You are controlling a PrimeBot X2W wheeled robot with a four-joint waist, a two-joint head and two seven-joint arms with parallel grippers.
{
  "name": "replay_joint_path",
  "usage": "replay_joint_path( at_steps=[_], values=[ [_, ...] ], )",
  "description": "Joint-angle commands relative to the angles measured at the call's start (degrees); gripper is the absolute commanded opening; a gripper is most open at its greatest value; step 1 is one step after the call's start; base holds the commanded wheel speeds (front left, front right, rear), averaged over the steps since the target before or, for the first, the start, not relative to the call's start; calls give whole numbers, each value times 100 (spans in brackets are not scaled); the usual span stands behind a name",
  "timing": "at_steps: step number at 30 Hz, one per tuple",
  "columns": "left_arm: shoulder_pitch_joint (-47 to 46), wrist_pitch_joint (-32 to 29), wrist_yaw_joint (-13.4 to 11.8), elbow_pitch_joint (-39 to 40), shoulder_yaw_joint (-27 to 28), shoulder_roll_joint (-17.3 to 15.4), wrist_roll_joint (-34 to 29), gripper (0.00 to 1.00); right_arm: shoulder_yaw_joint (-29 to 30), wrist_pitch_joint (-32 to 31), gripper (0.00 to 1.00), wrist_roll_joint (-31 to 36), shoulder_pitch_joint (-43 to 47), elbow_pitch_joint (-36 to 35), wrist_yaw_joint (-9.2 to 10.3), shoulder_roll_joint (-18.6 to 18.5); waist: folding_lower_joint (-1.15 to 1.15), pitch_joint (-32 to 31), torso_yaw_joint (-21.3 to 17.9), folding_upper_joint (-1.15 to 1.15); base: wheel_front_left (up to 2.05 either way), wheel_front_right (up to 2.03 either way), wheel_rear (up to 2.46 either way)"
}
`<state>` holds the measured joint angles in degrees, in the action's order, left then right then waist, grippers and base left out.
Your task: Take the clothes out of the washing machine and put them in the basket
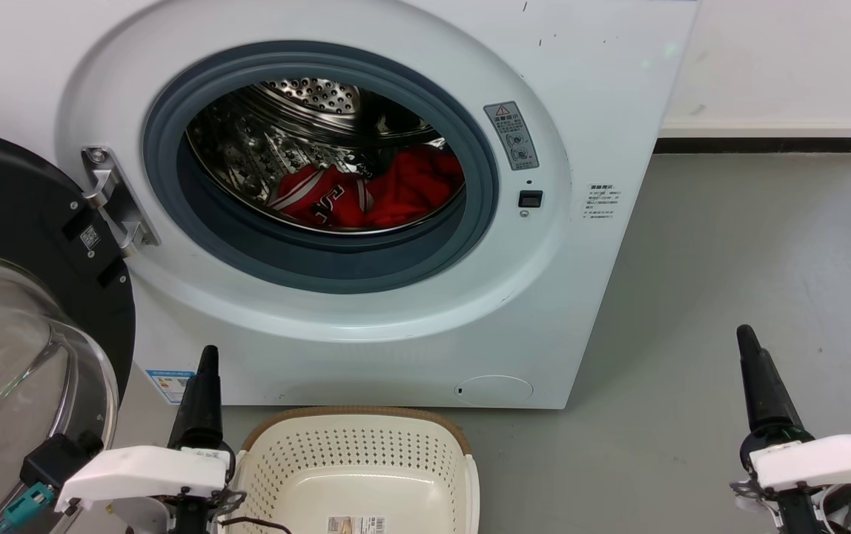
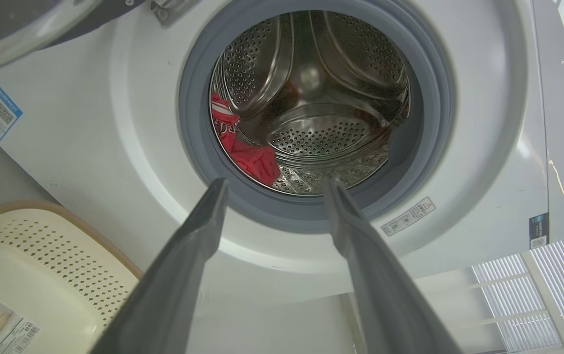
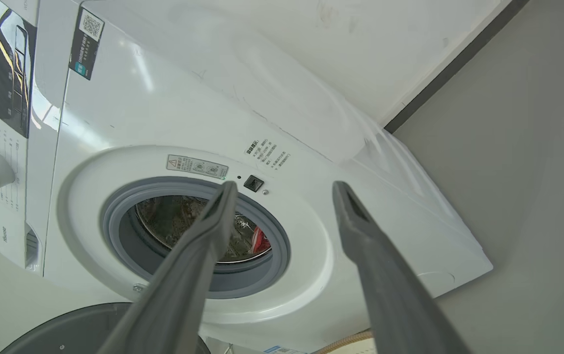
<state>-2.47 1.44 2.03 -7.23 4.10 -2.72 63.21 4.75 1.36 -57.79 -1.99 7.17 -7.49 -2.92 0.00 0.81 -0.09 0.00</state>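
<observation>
Clothes [image 1: 370,194]: both red pieces lie bunched low in the drum [image 1: 277,133] of the washing machine [image 1: 603,89], toward its right in the head view. The jersey [image 1: 322,199] with white trim is on the left, and the plain red cloth [image 1: 418,185] touches it on the right.
Handling (judged): soft, light and limp. They will drape and trail rather than hold shape, and a loose end could drag on the grey seal [image 1: 322,256] as you pull out.
Where to grip: pinch a raised fold at the top of the heap, not a flat edge against the steel. Expect the second piece to cling or come partway.
Left gripper [image 2: 276,183]: fingers spread, nothing between them, outside the machine and aimed at the opening.
Right gripper [image 3: 286,186]: fingers spread, holding nothing, off to the right of the machine front.
Door [image 1: 18,356]: swung wide open on the left. Keep your left arm off the glass dome.
Basket [image 1: 355,445]: on the floor just in front of the machine, below the opening. A paper label [image 1: 355,525] shows on its bottom.
Floor [image 1: 729,259]: smooth, grey and level, with a white wall [image 1: 766,59] and dark skirting behind.
</observation>
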Motion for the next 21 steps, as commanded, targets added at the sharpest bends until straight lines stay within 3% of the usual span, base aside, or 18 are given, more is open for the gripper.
replay_joint_path(
  at_steps=[1,21],
  values=[
    [-3,60,-31,136,-35,-12,-234,100,-30,64,100,267,3,-157,0,-4,0,2,0,0,0,0,0],
    [153,454,-297,380,-253,-15,-2060,100,-162,455,100,2315,186,-555,0,-2,0,28,-11,0,0,0,0]
  ],
)
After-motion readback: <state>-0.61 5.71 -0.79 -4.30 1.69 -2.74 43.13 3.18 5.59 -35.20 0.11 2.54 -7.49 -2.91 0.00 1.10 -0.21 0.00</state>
